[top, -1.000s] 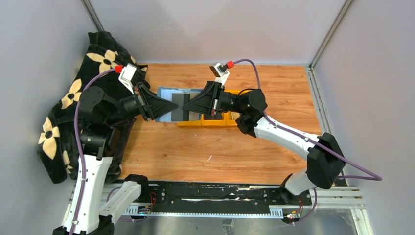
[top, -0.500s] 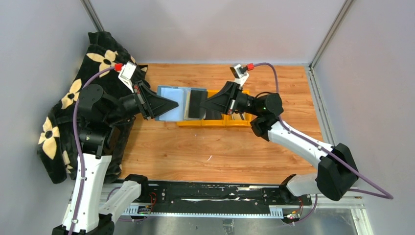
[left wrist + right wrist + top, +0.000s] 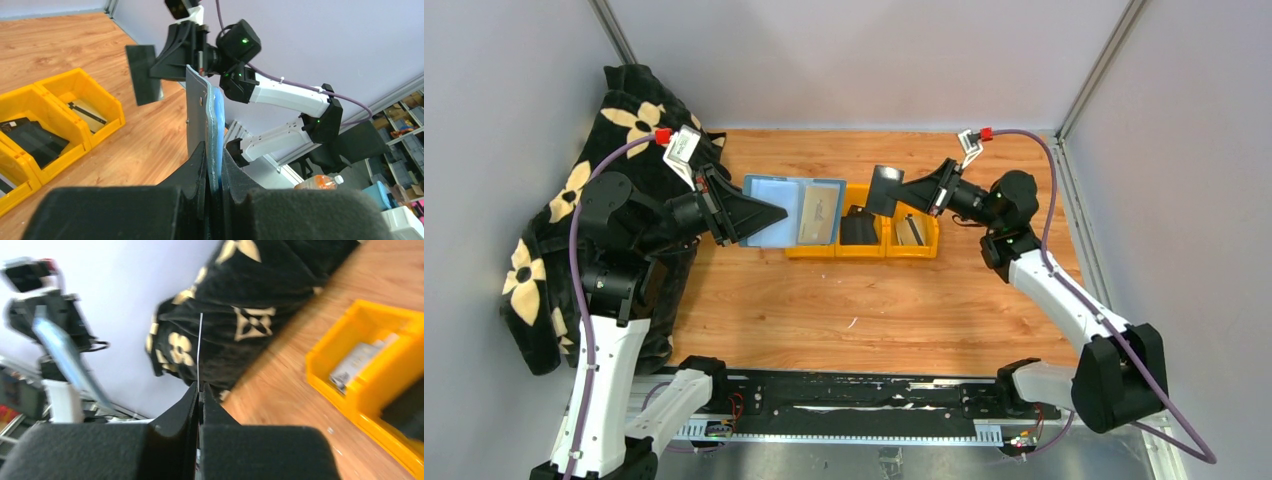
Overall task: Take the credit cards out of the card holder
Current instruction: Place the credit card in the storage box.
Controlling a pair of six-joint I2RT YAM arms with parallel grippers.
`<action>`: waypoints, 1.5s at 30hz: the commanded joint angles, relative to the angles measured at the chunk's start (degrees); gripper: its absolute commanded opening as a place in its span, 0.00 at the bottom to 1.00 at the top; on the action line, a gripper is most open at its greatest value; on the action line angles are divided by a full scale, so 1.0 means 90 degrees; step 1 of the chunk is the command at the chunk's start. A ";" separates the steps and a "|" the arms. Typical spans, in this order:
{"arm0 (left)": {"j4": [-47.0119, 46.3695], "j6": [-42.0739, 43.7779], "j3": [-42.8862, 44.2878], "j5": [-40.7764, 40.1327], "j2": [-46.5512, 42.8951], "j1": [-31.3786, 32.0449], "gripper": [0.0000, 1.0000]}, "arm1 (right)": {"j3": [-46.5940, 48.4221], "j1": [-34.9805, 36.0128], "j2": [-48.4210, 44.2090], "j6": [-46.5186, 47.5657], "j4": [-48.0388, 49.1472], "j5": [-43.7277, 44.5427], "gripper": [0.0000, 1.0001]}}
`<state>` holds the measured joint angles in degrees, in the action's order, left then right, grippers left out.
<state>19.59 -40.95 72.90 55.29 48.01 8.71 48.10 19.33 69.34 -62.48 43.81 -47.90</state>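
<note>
My left gripper [image 3: 779, 213] is shut on the edge of the open card holder [image 3: 774, 205] and holds it in the air, pale blue inside up. A card [image 3: 820, 213] sits in its right half. In the left wrist view the card holder [image 3: 209, 107] stands edge-on between my fingers [image 3: 197, 165]. My right gripper [image 3: 904, 190] is shut on a dark credit card [image 3: 886, 187], clear of the holder and above the yellow bins [image 3: 810, 252]. The dark card shows in the left wrist view [image 3: 144, 74] and edge-on in the right wrist view [image 3: 200, 347].
The middle bin holds a dark card [image 3: 859, 228] and the right bin a silvery one [image 3: 911, 231]. A black blanket with cream flowers [image 3: 629, 125] lies along the left side of the table. Grey walls close in the wooden table [image 3: 864, 310].
My right gripper has pulled the dark card out of the holder and swung it right, over the yellow bins. My left gripper and the holder have stayed in place.
</note>
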 commanded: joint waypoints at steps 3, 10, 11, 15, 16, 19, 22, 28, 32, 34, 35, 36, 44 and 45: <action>-0.0028 0.0077 0.0210 0.0090 -0.0033 -0.0013 0.00 | 0.0434 -0.0105 0.0687 0.2224 -0.2666 0.0459 0.00; -0.0035 0.0087 0.0208 0.0159 -0.0051 -0.0021 0.00 | 0.1464 0.0108 0.2288 0.3201 -0.3712 0.1451 0.00; -0.0031 0.0096 0.0209 0.0173 -0.0052 -0.0016 0.00 | 0.1689 0.0182 0.2551 0.3345 -0.3892 0.1601 0.00; 0.0194 0.0288 0.0289 0.0185 -0.0051 -0.0020 0.00 | 0.2789 0.0502 0.3645 0.3719 -0.4707 0.2254 0.00; 0.0342 0.0440 0.0326 0.0185 -0.0043 -0.0020 0.00 | 0.3109 0.0589 0.3931 0.3773 -0.4947 0.2554 0.00; 0.0588 0.0647 0.0383 0.0172 -0.0041 -0.0021 0.00 | 0.3542 0.0843 0.4386 0.3846 -0.5303 0.3097 0.00; 0.0500 0.0564 0.0336 0.0185 -0.0075 -0.0020 0.00 | 0.3742 0.1014 0.4716 0.3793 -0.5284 0.3410 0.00; 0.0473 0.0555 0.0347 0.0234 -0.0066 -0.0021 0.00 | 0.4112 0.1208 0.5326 0.3624 -0.5196 0.3532 0.00; 0.0492 0.0585 0.0360 0.0242 -0.0100 -0.0021 0.00 | 0.4190 0.1287 0.5562 0.3538 -0.5103 0.3609 0.00; 0.0503 0.0585 0.0364 0.0236 -0.0100 -0.0021 0.00 | 0.4161 0.1306 0.5572 0.3534 -0.5076 0.3715 0.00; 0.0505 0.0585 0.0360 0.0248 -0.0102 -0.0021 0.00 | 0.4136 0.1314 0.5552 0.3535 -0.5071 0.3744 0.00; 0.0503 0.0576 0.0357 0.0245 -0.0100 -0.0021 0.00 | 0.4116 0.1311 0.5520 0.3543 -0.5080 0.3818 0.01; 0.0587 0.0641 0.0433 0.0243 -0.0095 -0.0021 0.00 | 0.4133 0.1504 0.5036 0.3814 -0.5573 0.4398 0.37; 0.0590 0.0640 0.0441 0.0236 -0.0099 -0.0016 0.00 | 0.4113 0.1529 0.4935 0.3813 -0.5577 0.4431 0.42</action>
<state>24.53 -35.92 74.85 56.40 47.72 8.71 84.62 31.42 117.89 -29.87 -2.63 -12.36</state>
